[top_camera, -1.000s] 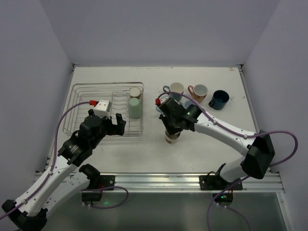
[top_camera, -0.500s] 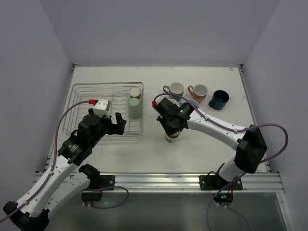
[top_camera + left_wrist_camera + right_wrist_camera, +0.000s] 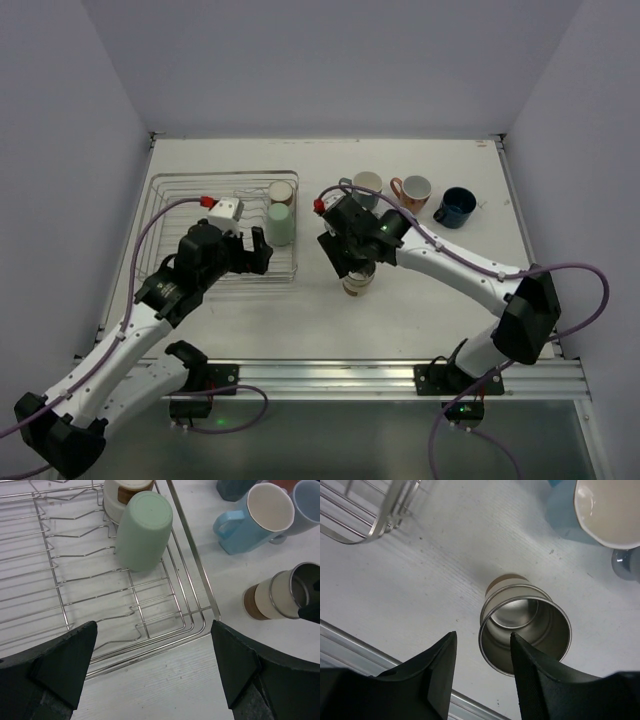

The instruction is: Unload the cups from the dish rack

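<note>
Steel gleams inside the beige tumbler (image 3: 525, 630), which stands upright on the white table (image 3: 420, 580) just off the near right corner of the dish rack (image 3: 225, 174). My right claw (image 3: 481, 636) hangs directly over it with its jaws spread. One finger overlaps the rim in my wrist view, but I cannot tell whether it touches.

My left claw (image 3: 154, 630) is wide open too, gripping nothing, poised above the near right corner of the rack. Inside the rack, against its right side, the pale green tumbler (image 3: 142, 530) is tipped with its closed base towards my left wrist camera. A second beige tumbler (image 3: 125, 492) with a brown band sits just behind it on the far side.

Out on the table, right of the rack, the light blue mug (image 3: 255, 517) stands mouth up near the steel-lined tumbler. Farther back in a row are the grey-teal mug (image 3: 366, 185), the salmon pink mug (image 3: 414, 189) and the navy mug (image 3: 458, 207), all upright.
</note>
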Robot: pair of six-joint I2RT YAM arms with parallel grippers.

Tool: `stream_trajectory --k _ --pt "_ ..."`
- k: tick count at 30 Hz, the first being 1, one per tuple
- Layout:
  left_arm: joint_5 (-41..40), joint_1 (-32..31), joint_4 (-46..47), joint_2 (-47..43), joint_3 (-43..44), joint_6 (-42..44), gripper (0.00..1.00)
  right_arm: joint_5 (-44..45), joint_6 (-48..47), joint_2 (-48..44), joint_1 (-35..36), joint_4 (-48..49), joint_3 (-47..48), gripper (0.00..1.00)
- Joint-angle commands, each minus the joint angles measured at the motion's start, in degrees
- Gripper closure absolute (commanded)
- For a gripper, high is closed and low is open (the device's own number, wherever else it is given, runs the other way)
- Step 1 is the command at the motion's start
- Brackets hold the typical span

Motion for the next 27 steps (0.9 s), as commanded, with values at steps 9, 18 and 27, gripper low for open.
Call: stream_trajectory --k 9,18,27 --pt "-2.0 0.3 12.1 22.1 12.6 -1.7 0.00 -3.5 5.1 -33.7 0.1 28.6 -21.2 0.49" --pt "-9.3 0.7 13.8 40.0 23.2 0.4 0.03 -4.4 6.6 -41.3 0.1 33.3 -29.9 0.49" --pt "-12.6 1.8 13.9 48.8 25.3 1.4 0.20 -7.3 7.0 -42.5 0.1 38.3 -33.5 0.50"
